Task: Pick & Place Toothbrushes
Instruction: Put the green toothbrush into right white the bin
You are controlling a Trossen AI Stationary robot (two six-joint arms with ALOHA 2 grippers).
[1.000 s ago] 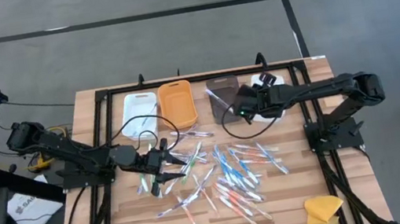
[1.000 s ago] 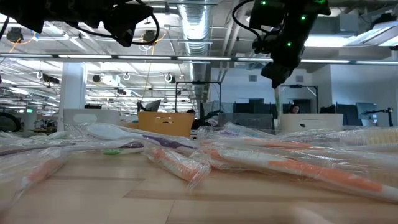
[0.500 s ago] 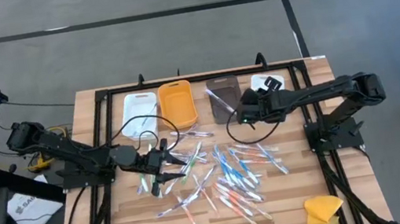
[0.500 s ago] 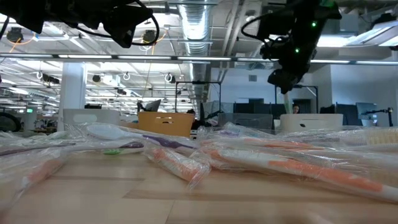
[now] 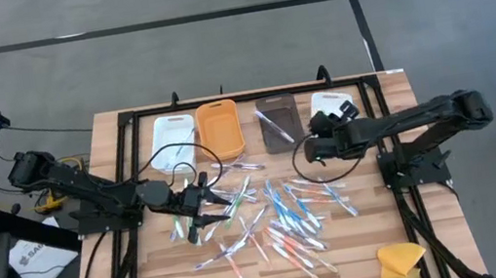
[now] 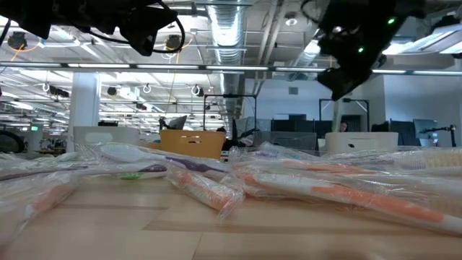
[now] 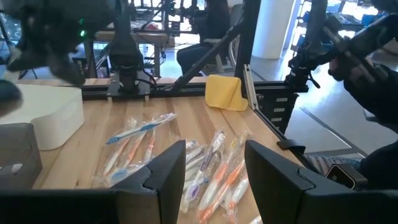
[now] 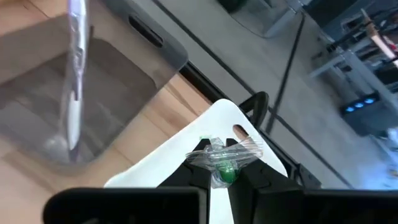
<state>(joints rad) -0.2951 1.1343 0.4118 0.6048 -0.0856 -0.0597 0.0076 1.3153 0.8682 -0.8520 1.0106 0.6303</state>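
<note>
Many wrapped toothbrushes [image 5: 280, 218] lie loose on the wooden table between the arms; they also show in the low view [image 6: 303, 184]. My left gripper [image 5: 203, 200] hovers open over the pile's left part, with nothing between its fingers [image 7: 214, 180]. My right gripper [image 5: 314, 151] hangs above the table near the far white tray [image 5: 334, 106], shut on a green toothbrush in a clear wrapper [image 8: 221, 158]. One toothbrush [image 8: 74, 74] lies inside the brown tray [image 5: 277, 120]. My right gripper pinches the wrapped green toothbrush between its two fingers; the crinkled wrapper and a green bit [image 8: 224, 171] stick out just past the fingertips. The fingers slant downward. The toothbrush is lifted clear of the table, over the white tray's edge [image 8: 205, 124]; its remaining length is hidden by the gripper.
A white tray [image 5: 174, 135] and an orange tray [image 5: 219, 128] stand in the far row beside the brown one. A yellow sponge-like lump [image 5: 402, 264] sits at the near right corner. A black frame [image 5: 126, 177] borders the table.
My right gripper has drawn back toward the table's right and near edges, away from the brown tray, rolling about its own axis. It stays shut on the green toothbrush. The far right white tray now shows less covered.
</note>
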